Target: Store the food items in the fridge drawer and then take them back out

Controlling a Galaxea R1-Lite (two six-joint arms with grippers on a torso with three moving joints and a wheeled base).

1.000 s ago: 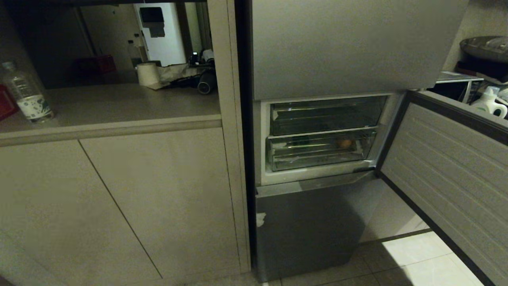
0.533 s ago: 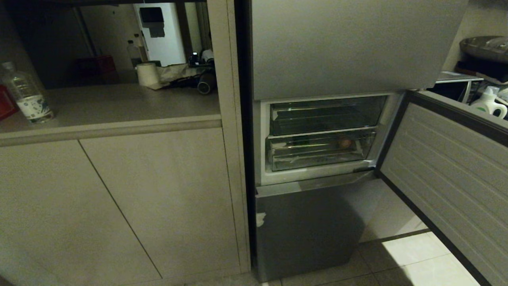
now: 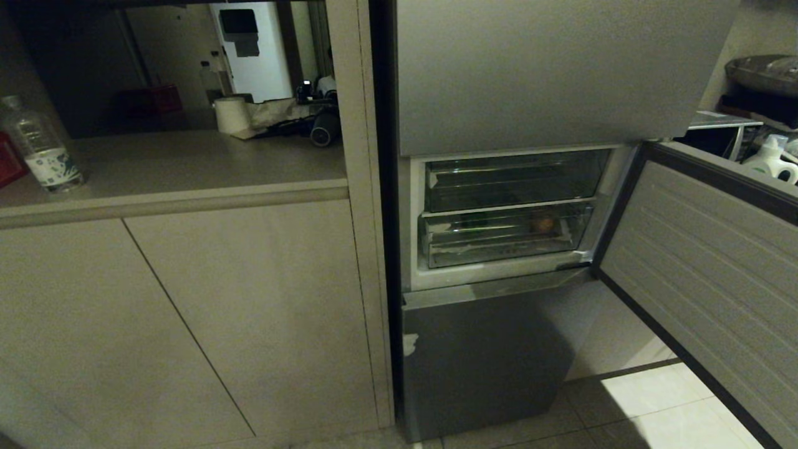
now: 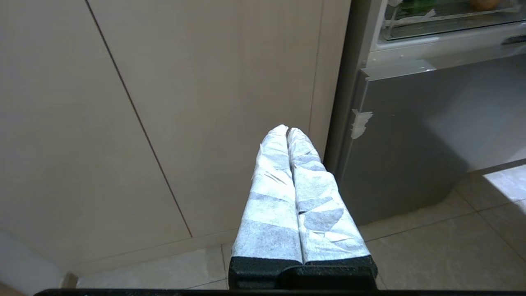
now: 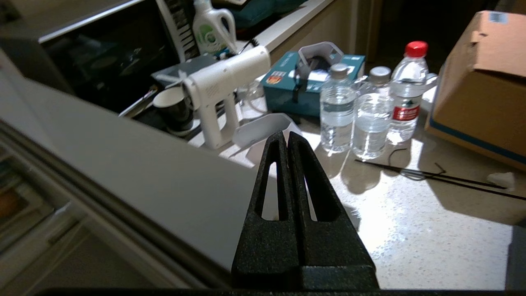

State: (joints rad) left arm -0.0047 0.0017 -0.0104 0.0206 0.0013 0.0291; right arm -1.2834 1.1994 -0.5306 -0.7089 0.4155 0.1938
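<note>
Both food items sit in the pushed-in fridge drawer, and the left gripper and right gripper are squeezed closed, holding nothing.

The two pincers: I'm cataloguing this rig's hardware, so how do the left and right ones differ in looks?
The left pincer has long tapering fingers wrapped in white and grey patchy tape or cloth, on a black grainy base. The right pincer is bare: black, rough-textured fingers, each a narrow triangle with a slot cut through. No cables or markings show on either.
</note>
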